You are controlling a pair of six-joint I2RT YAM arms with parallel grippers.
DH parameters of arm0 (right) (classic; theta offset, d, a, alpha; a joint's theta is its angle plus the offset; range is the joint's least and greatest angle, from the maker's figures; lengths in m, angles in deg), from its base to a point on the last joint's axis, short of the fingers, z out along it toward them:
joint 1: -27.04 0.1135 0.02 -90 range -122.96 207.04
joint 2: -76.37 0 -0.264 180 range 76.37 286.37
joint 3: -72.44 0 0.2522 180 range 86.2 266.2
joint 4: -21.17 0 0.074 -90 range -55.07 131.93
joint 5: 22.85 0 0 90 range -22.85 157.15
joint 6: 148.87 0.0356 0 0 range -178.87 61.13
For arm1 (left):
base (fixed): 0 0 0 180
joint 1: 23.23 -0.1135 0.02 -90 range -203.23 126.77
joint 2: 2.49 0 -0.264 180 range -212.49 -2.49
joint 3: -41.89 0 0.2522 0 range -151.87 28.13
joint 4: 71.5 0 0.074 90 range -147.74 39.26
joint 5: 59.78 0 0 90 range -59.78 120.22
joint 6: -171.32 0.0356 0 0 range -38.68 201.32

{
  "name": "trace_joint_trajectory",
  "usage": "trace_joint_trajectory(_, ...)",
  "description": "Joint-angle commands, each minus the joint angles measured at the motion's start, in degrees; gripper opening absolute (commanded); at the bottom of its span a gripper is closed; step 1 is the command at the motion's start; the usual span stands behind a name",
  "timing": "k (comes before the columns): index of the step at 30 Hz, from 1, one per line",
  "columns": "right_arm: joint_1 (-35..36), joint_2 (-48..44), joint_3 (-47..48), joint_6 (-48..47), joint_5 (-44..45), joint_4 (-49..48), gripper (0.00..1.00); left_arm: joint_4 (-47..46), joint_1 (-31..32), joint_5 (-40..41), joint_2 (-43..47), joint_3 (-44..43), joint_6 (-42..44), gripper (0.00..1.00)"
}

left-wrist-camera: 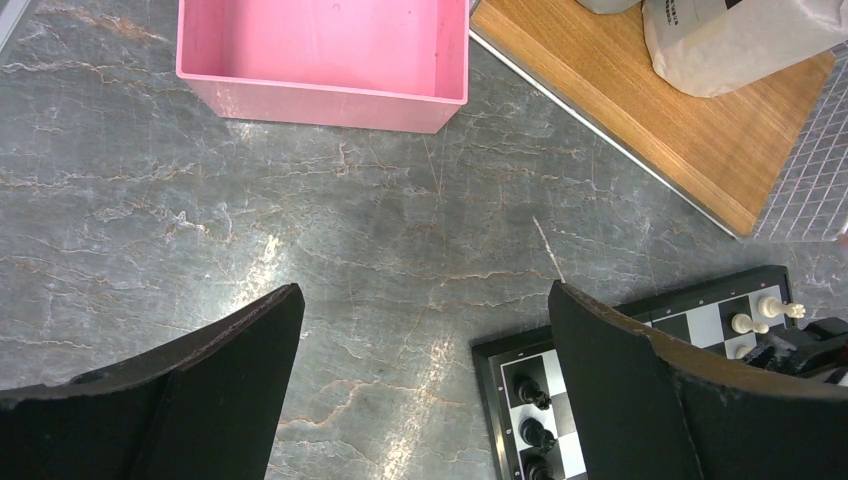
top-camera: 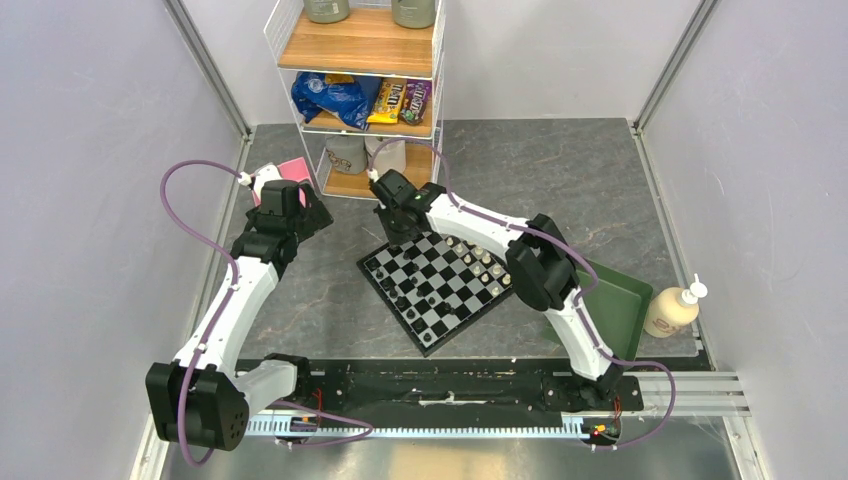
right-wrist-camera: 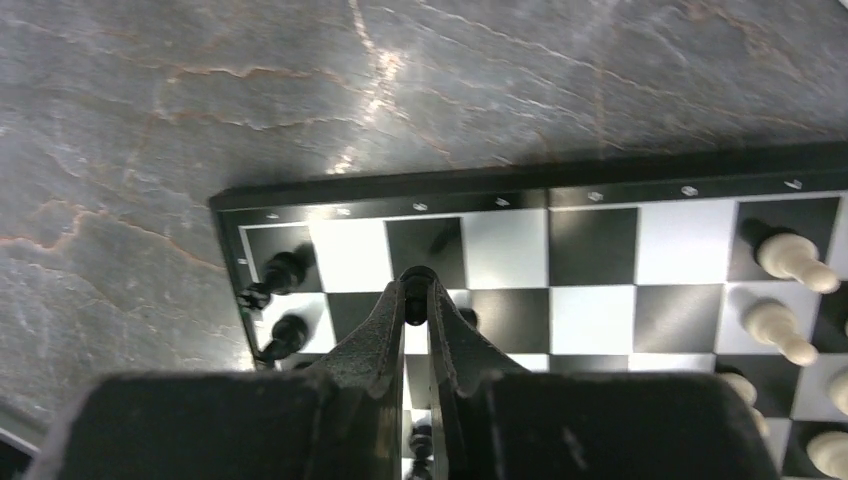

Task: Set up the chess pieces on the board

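Note:
The board [top-camera: 455, 300] lies tilted at the table's centre. Black chess pieces [top-camera: 385, 272] stand along its left edge and cream ones [top-camera: 487, 262] along its upper right edge. My right gripper [right-wrist-camera: 417, 292] hangs over the board's far left corner, shut on a small black piece [right-wrist-camera: 417, 283] pinched at its fingertips. Two more black pieces [right-wrist-camera: 283, 270] stand by the rim [right-wrist-camera: 500, 186], with cream pieces [right-wrist-camera: 790, 256] at the right. My left gripper [left-wrist-camera: 425, 385] hovers open over bare table, left of the board's corner [left-wrist-camera: 497, 352], holding nothing.
A pink box [left-wrist-camera: 320, 55] sits just beyond the left gripper. The wire shelf unit [top-camera: 360, 90] with its wooden bottom shelf [left-wrist-camera: 650, 110] stands behind the board. A green tray [top-camera: 620, 300] and a soap bottle [top-camera: 675, 310] are at the right.

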Motion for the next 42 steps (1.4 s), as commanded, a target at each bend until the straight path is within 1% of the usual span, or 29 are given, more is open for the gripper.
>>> trace_joint_trajectory(1, 1.90, 2.60, 4.71, -1.57, 0.57, 0.54, 0.15, -1.76, -0.34, 0.61, 0.11, -2.04, 1.61, 1.00)
trace_joint_trajectory(7, 3.27, 5.00, 7.45, -1.86, 1.21, 1.70, 0.15, -1.54, -0.39, 0.79, 0.53, -2.11, 1.88, 1.00)
trace_joint_trajectory(12, 3.45, 5.98, 7.90, -2.11, 1.87, 1.84, 0.15, -1.32, -0.43, 1.09, 0.74, -2.15, 1.95, 1.00)
trace_joint_trajectory(28, 4.42, 6.41, 7.97, -2.35, 0.62, 1.99, 0.15, -1.41, -0.70, 0.87, 0.87, -1.46, 1.72, 1.00)
trace_joint_trajectory(34, 4.73, 6.67, 7.51, -1.99, 0.61, 2.06, 0.17, -1.58, -0.70, 0.87, 0.96, -1.18, 1.70, 1.00)
trace_joint_trajectory(38, 4.69, 6.93, 7.55, -2.16, 1.42, 2.08, 0.20, -1.59, -0.77, 0.78, 1.17, -1.10, 1.72, 1.00)
trace_joint_trajectory(42, 4.70, 6.78, 7.71, -2.32, 1.70, 2.08, 0.28, -1.58, -0.78, 0.74, 1.21, -1.10, 1.71, 1.00)
